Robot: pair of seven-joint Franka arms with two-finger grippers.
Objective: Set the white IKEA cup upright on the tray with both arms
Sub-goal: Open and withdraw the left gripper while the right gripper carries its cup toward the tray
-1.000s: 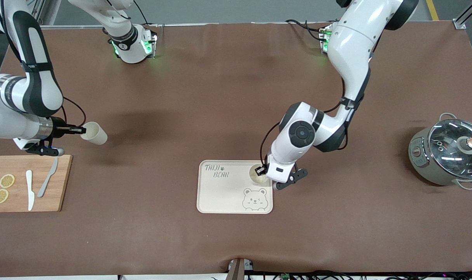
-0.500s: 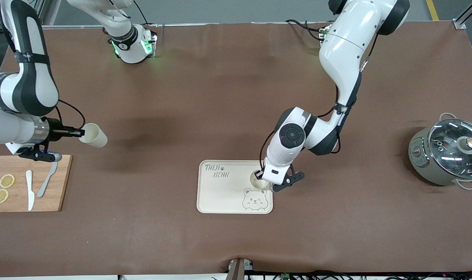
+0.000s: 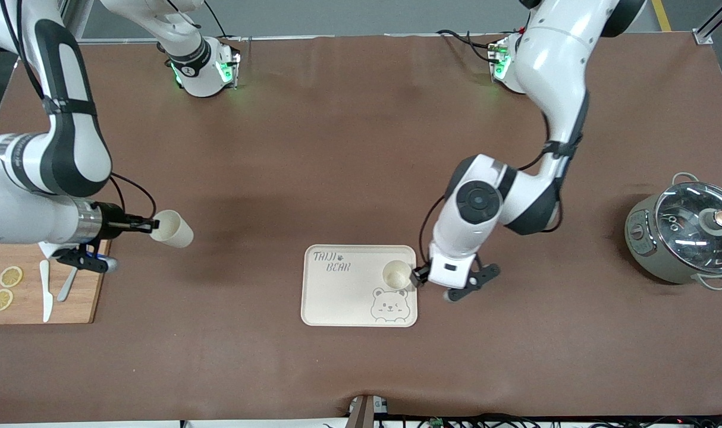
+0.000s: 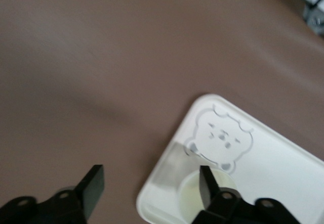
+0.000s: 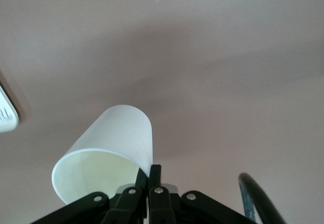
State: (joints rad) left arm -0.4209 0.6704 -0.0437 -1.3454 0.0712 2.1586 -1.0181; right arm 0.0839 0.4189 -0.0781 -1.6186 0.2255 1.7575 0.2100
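Left gripper (image 3: 421, 277): jaws spread wide and holding nothing; it is raised well above the tray's edge toward the left arm's end of the desk, just beside the upright cup.
Upright cup (image 3: 396, 274): a white cup standing mouth-up on the tray, just above the bear drawing, close to the left jaws but free of them. In the left wrist view (image 4: 195, 199) its pale round mouth shows partly between the two spread jaw tips.
Tray (image 3: 343, 297): cream, rounded corners, raised rim, with grey lettering and a bear face; it lies flat on the desk, and one corner reaches under the left jaws.
Right gripper (image 3: 153, 224): jaws pressed together on the rim of a second cup, up over bare desk beside the cutting board, well apart from the tray.
Second cup (image 3: 172, 229): white, tipped on its side, mouth toward the right jaws and base pointing away; its wall is pinched at the rim (image 5: 109, 155).
Cutting board (image 3: 69, 309): wooden, at the right arm's end of the desk, carrying lemon slices (image 3: 5, 288) and two knives (image 3: 56, 286).
Pot (image 3: 685, 232): grey with a glass lid, at the left arm's end of the desk, well apart from both jaws.
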